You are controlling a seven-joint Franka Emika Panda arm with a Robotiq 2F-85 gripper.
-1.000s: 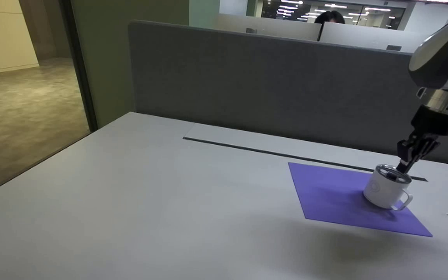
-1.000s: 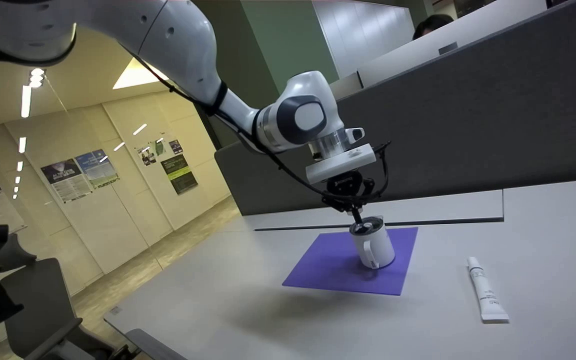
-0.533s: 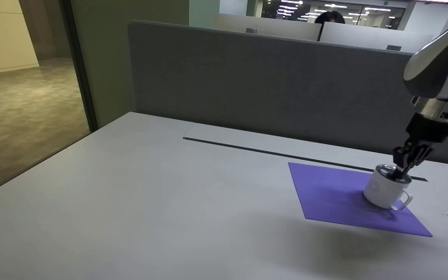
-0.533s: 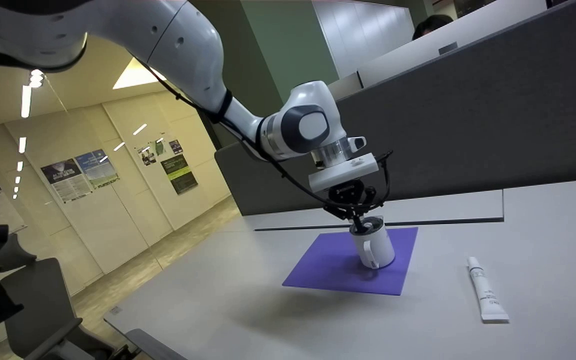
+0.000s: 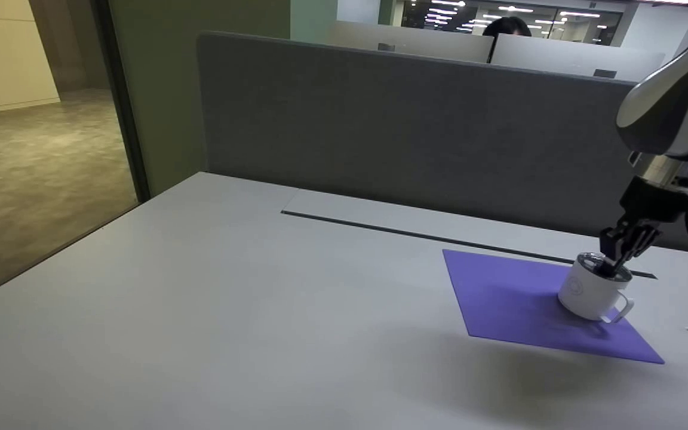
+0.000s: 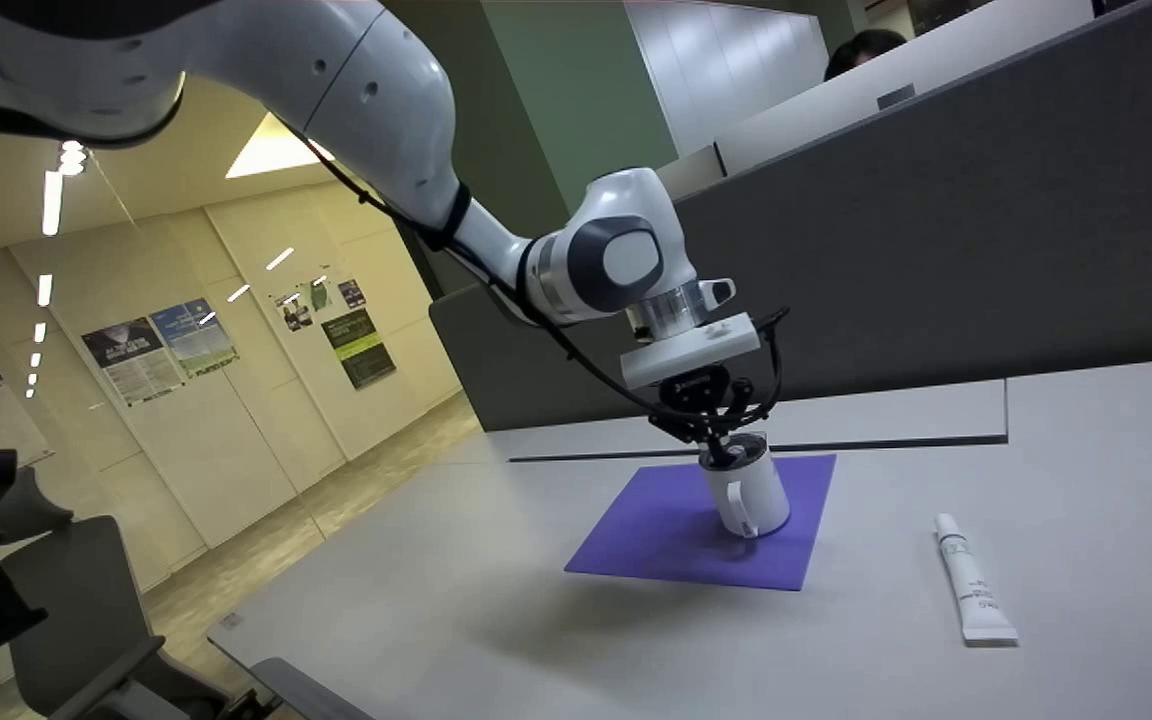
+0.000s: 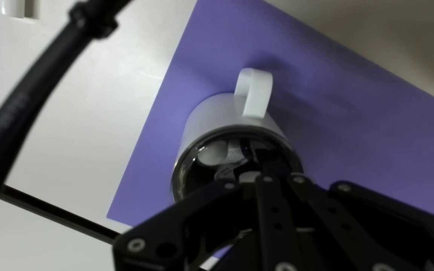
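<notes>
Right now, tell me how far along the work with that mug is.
Looks done: the white mug stands on the purple sheet, its lid on. In hand: the shut claw is at the lid, apparently touching it. Left, probably: finishing there and lifting clear, since the claw is not yet away from it.

We see a white cup (image 5: 592, 297) with a faint grey ring (image 5: 575, 288) and a dark lid (image 7: 202, 175). The mat (image 6: 664, 522) is plain purple and the gripper (image 6: 723, 459) is black. We spot a white tube (image 6: 968, 580) with dark letters (image 6: 980, 603), a white table (image 6: 866, 640) with a black stripe (image 5: 427, 237), and a grey wall (image 5: 409, 131).
</notes>
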